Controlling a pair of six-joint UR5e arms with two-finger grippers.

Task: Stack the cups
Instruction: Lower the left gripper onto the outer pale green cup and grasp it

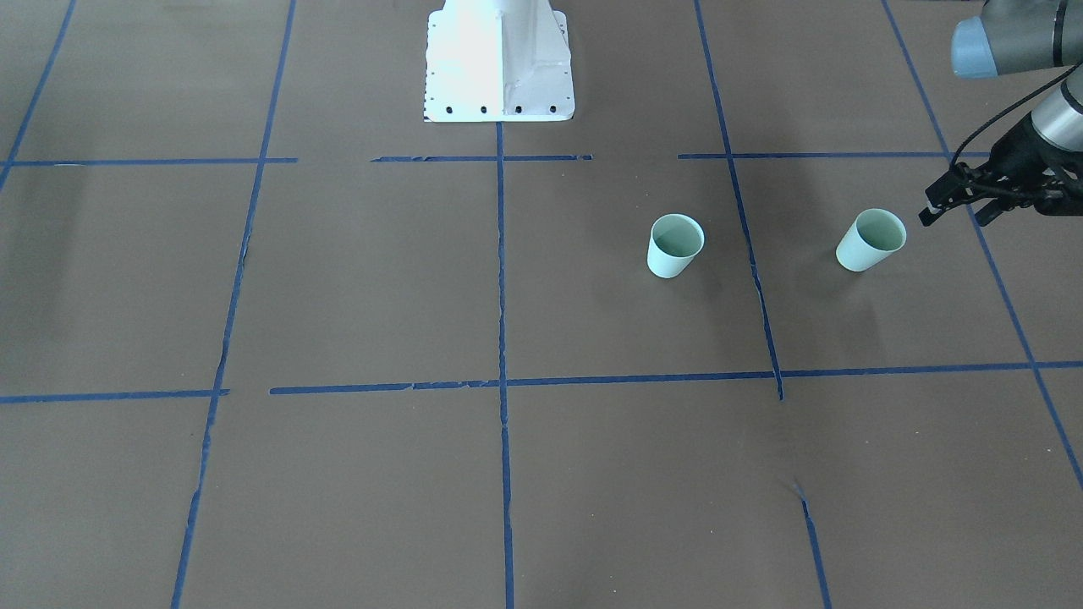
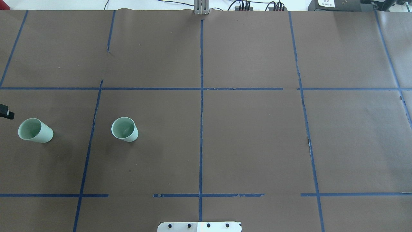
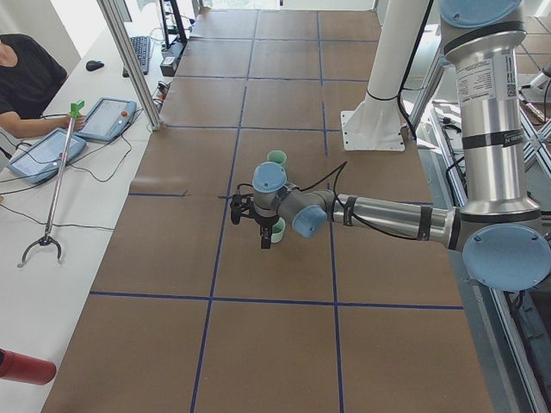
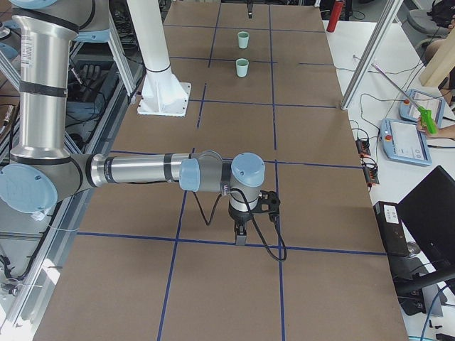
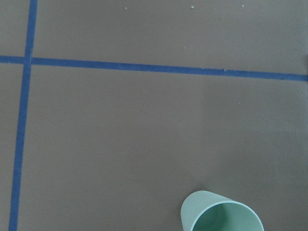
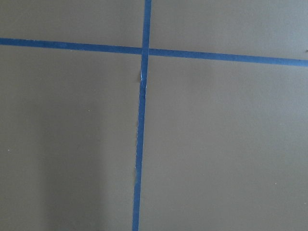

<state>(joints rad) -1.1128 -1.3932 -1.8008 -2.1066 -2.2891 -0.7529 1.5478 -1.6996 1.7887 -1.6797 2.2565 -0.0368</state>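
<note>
1. Outer cup [image 5: 219,216] stands upright on the brown desk [image 1: 338,288], at the bottom edge of the left wrist view.
2. Second cup [image 1: 675,245] is also upright, well apart from it, unstacked. Both are on the robot's left half.
3. Left gripper [image 1: 954,211] hovers near the outer cup. Its fingers look spread and hold nothing.
4. Right gripper [image 4: 240,233] is far off, over blue tape lines [image 6: 142,144]. Its fingers are wide open.

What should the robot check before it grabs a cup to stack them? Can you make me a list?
1. Outer cup and inner cup upright and empty: ok.
2. Cups standing apart, not touching: ok.
3. Left gripper open, holding nothing: ok.
4. Left gripper lined up over the outer cup: not ok, it is off to one side.
5. Right gripper open or shut: open.
</note>
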